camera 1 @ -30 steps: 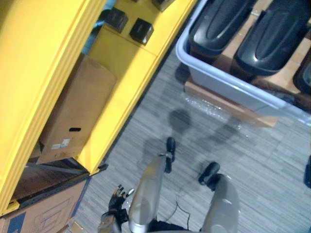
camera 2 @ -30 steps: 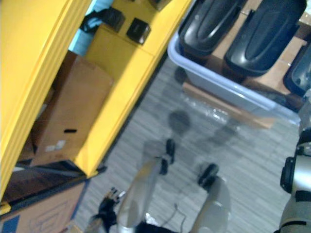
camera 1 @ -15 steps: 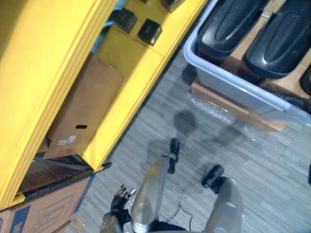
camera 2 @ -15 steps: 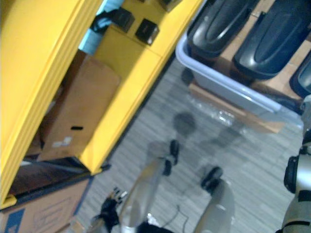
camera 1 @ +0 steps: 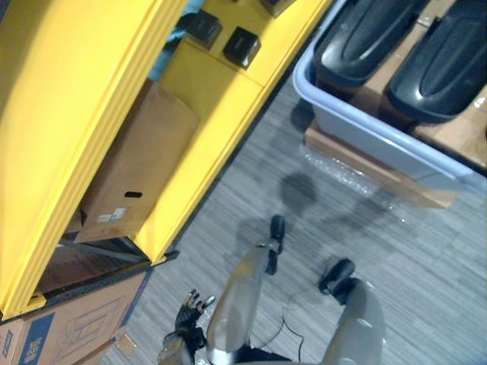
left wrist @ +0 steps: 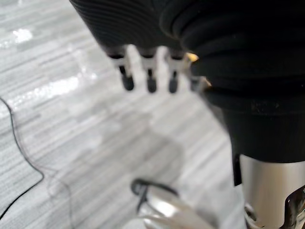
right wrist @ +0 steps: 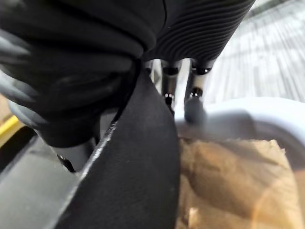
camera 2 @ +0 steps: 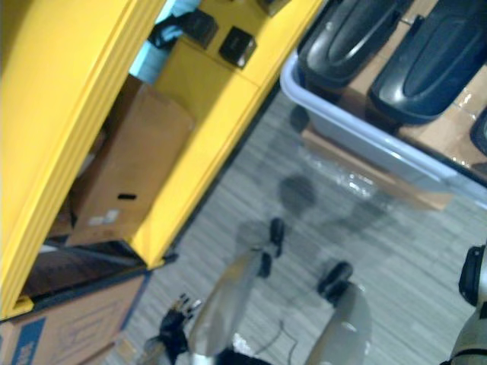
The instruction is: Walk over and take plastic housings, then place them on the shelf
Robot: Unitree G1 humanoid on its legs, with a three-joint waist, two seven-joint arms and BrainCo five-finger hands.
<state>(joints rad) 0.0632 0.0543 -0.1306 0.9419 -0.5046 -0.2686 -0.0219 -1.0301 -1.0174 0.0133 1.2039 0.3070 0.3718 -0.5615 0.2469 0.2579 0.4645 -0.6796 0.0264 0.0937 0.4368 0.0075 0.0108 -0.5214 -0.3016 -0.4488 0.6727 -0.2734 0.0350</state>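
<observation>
Left eye view: vs 0.5 s ago the whole frame has shifted, so that's camera motion and the objects haven't moved. More of the printed carton (camera 1: 68, 331) now shows on the floor (camera 1: 426, 251) at the shelf's near end. The yellow shelf (camera 1: 76, 114) runs along the robot's left, with a brown cardboard box (camera 1: 133, 175) and small black boxes (camera 1: 242, 47) on the same level. The black plastic housings (camera 1: 364, 34) lie side by side in a pale grey bin (camera 1: 358, 125). The bin sits on a flat cardboard slab (camera 1: 365, 163) on the floor, across the aisle from the shelf. The left hand (camera 1: 185, 323) hangs low by the shelf's near end, well apart from the housings.

Right eye view: same layout and same shift. The right arm sits lower at the frame edge than it did 0.5 s ago. The housings are all in the bin, none on the shelf.

Left wrist view: the fingers (left wrist: 127, 82) hang straight and slightly apart, holding nothing, with bare floor beyond them.

Right wrist view: the right hand (right wrist: 195, 90) is closing its fingers on a black housing. The fingertips line up with the bin's pale rim, with brown cardboard beyond. Can't tell whether they touch the rim. The housing's edge sits inside the grip.
</observation>
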